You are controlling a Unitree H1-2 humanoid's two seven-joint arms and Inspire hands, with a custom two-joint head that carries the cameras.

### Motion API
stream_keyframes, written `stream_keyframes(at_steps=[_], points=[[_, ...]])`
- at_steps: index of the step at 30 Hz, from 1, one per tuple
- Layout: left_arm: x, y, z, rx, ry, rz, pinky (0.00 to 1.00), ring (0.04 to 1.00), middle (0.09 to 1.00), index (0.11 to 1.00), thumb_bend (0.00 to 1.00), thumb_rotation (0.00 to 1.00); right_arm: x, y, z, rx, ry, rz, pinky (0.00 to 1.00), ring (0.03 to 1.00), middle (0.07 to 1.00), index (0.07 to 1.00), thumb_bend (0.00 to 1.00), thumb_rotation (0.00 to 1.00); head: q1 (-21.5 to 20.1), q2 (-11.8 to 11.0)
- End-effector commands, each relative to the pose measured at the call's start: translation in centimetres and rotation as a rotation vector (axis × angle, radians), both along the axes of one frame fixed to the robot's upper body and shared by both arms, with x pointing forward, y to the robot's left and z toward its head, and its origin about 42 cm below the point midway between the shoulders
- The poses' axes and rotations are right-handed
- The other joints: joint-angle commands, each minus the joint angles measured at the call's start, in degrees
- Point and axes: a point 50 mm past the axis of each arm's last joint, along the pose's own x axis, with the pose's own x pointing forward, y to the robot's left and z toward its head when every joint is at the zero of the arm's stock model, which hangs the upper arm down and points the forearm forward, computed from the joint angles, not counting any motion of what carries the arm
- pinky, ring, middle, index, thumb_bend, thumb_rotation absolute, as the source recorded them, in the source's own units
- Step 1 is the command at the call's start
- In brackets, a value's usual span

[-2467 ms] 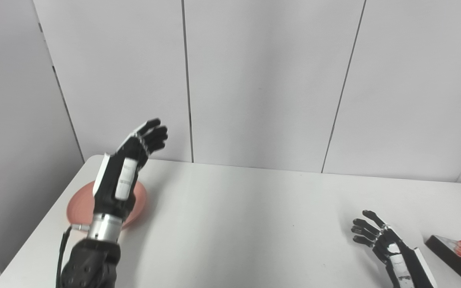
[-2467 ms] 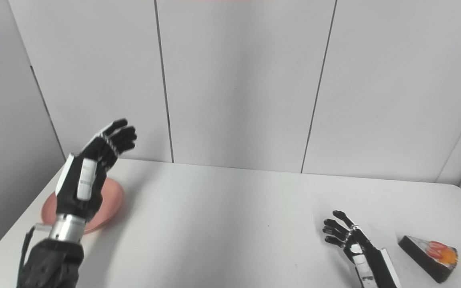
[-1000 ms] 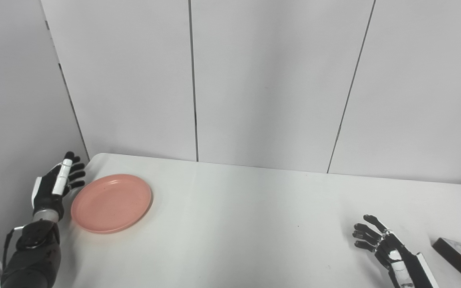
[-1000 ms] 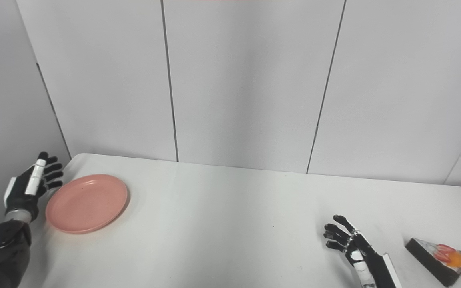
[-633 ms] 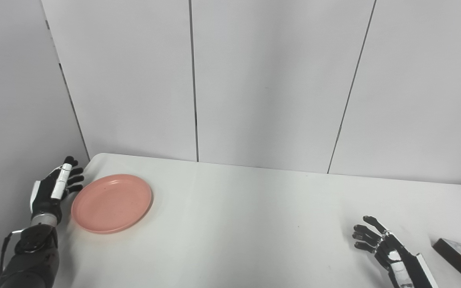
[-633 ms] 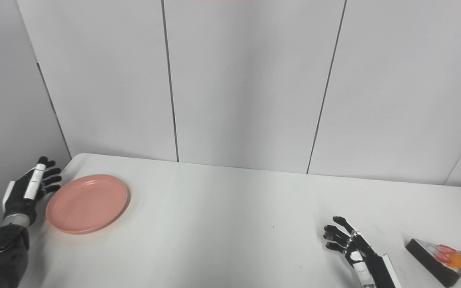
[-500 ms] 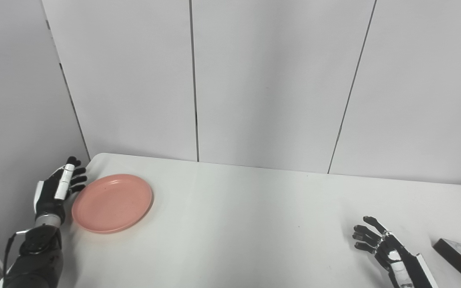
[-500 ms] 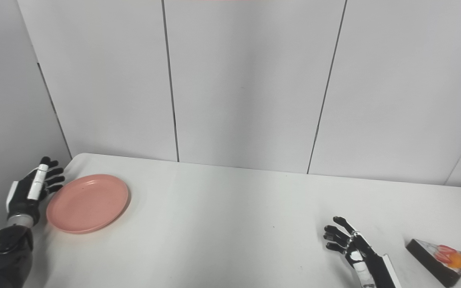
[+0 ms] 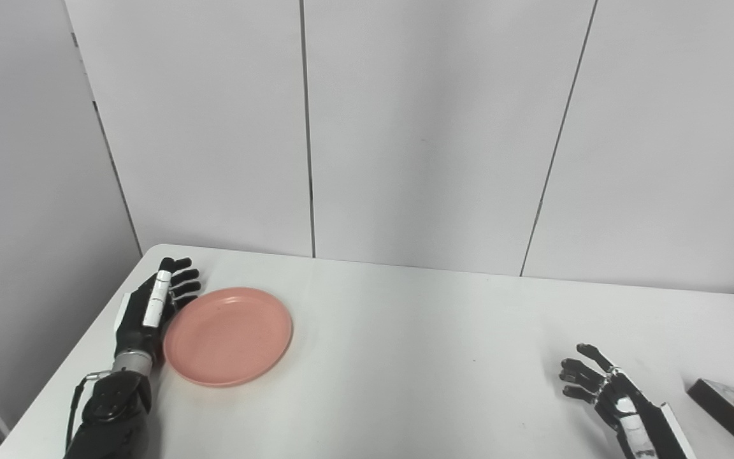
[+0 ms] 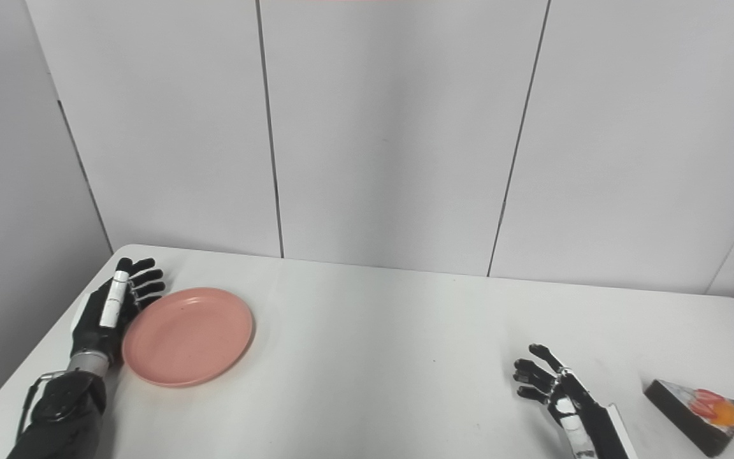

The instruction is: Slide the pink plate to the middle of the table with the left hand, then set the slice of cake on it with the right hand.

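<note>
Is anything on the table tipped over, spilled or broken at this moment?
Nothing stands out. The pink plate lies flat and whole near the table's left side, with the open left hand against its left rim. The slice of cake sits intact at the far right, apart from the open right hand.

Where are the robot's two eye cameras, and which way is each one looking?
Left eye view: on the head, looking down and forward at the white table; shows the left hand against the pink plate and the right hand.
Right eye view: beside it, facing the same way; the slice of cake shows whole.
Shared: both hands, plate, cake, wall.
</note>
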Motion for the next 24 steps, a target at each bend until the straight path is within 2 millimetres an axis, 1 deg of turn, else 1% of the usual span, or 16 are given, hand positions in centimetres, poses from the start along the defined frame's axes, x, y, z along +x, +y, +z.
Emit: stream_keyframes(at_steps=[1,3,6,8,11,13,15,17,19,22,24], points=[[0.6,-0.3,1.9,-0.025,-0.047,-0.014,0.69,0.73,0.747,0.741,0.91,0.91,-3.9,1.0,-6.2,0.054,0.221,-0.021,0.74,0.769,0.775,0.842,0.92,0.92,-0.1,0.1],[0.4,-0.9,1.7,-0.07,-0.039,-0.031,0.7,0.741,0.756,0.75,0.9,0.91,-3.9,1.1,-6.1,0.054,0.22,-0.021,0.74,0.768,0.774,0.843,0.92,0.92,-0.2,0.3],[0.1,-1.9,1.6,-0.131,-0.021,-0.041,0.66,0.732,0.755,0.757,0.89,0.94,-4.0,1.1,-6.0,0.057,0.219,-0.018,0.74,0.773,0.775,0.845,0.92,0.91,-0.4,0.6],[0.0,-2.6,1.6,-0.163,-0.011,-0.048,0.65,0.733,0.767,0.757,0.89,0.94,-4.1,1.2,-5.9,0.057,0.217,-0.015,0.74,0.772,0.774,0.843,0.93,0.91,-0.6,0.9],[-0.3,-3.5,1.3,-0.199,-0.012,-0.079,0.65,0.734,0.757,0.752,0.86,0.92,-4.1,1.2,-5.8,0.056,0.214,-0.013,0.74,0.77,0.771,0.837,0.93,0.91,-0.8,1.1],[-0.5,-4.4,1.1,-0.219,-0.011,-0.093,0.66,0.736,0.755,0.761,0.85,0.9,-4.1,1.2,-5.8,0.054,0.213,-0.013,0.74,0.769,0.771,0.835,0.93,0.9,-0.8,1.1],[-0.6,-5.4,0.7,-0.235,-0.013,-0.115,0.68,0.741,0.76,0.759,0.84,0.9,-4.1,1.3,-5.7,0.055,0.213,-0.014,0.74,0.768,0.769,0.833,0.93,0.9,-1.0,1.4],[-0.9,-7.2,0.5,-0.24,-0.017,-0.159,0.7,0.746,0.763,0.745,0.86,0.9,-4.2,1.5,-5.5,0.056,0.214,-0.016,0.74,0.767,0.768,0.831,0.93,0.9,-1.1,1.8],[-1.2,-8.3,0.6,-0.24,-0.017,-0.184,0.7,0.746,0.759,0.738,0.87,0.89,-4.2,1.6,-5.4,0.057,0.214,-0.017,0.74,0.768,0.768,0.832,0.92,0.9,-1.2,2.0],[-1.8,-10.5,0.8,-0.239,0.006,-0.23,0.72,0.757,0.766,0.73,0.87,0.89,-4.3,1.8,-5.1,0.048,0.21,-0.014,0.74,0.769,0.769,0.836,0.93,0.91,-1.6,2.4],[-2.3,-11.6,0.9,-0.233,0.017,-0.256,0.77,0.773,0.775,0.747,0.89,0.9,-4.3,1.9,-5.0,0.044,0.205,-0.009,0.74,0.774,0.772,0.842,0.92,0.91,-1.9,2.8]])
